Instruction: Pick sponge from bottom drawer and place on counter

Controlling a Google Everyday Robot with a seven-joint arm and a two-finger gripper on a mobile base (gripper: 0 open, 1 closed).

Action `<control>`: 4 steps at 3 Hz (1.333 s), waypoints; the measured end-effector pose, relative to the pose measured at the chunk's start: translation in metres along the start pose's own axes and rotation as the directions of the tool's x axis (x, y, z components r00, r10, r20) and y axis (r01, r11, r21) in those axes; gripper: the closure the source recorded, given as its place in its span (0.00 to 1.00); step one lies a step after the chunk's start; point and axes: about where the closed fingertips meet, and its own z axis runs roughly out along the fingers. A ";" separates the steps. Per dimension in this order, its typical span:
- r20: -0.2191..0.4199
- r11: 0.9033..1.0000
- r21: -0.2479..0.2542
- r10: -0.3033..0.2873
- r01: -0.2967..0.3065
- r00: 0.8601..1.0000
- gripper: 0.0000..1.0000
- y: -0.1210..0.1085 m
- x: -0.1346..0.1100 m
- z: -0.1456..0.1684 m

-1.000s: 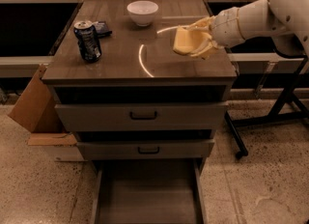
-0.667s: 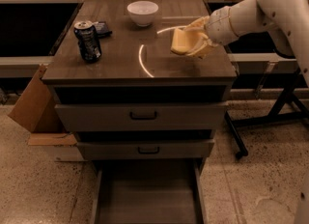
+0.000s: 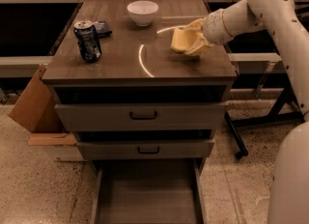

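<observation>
The gripper [image 3: 194, 42] sits over the right part of the counter [image 3: 120, 61], in the upper right-centre of the frame. Its fingers are opening around the sponge [image 3: 178, 39], which sticks out to the left of them. The sponge is low over the wood, and whether its lower edge touches the surface cannot be told. It lies inside the counter's right edge and well back from the front edge, just right of the curved light reflection. The arm [image 3: 270, 10] comes in from the upper right corner, crossing the counter's right edge. Toward the back edge stands a white bowl [image 3: 142, 11], near the sponge but apart from it. On the left part of the counter a drink can [image 3: 88, 40] stands upright with a dark flat item [image 3: 102, 28] just behind it, both well apart from the gripper. Bare counter lies between the can and the sponge and along the front edge. Below, the two upper drawers [image 3: 140, 117] are shut, and the bottom drawer [image 3: 147, 201] is pulled out toward the lower edge of the frame, showing its flat floor. A cardboard box [image 3: 30, 108] leans at the cabinet's left side, and black frame legs [image 3: 253, 121] stand on the floor at the right.
</observation>
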 end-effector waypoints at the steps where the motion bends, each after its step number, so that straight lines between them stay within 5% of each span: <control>1: -0.007 0.999 0.035 0.021 -0.021 1.000 0.00 -0.006 0.013 0.002; 3: 0.000 0.989 0.150 0.020 -0.019 1.000 0.00 -0.024 0.017 -0.031; 4: 0.024 0.976 0.218 -0.010 0.004 1.000 0.00 -0.033 0.007 -0.057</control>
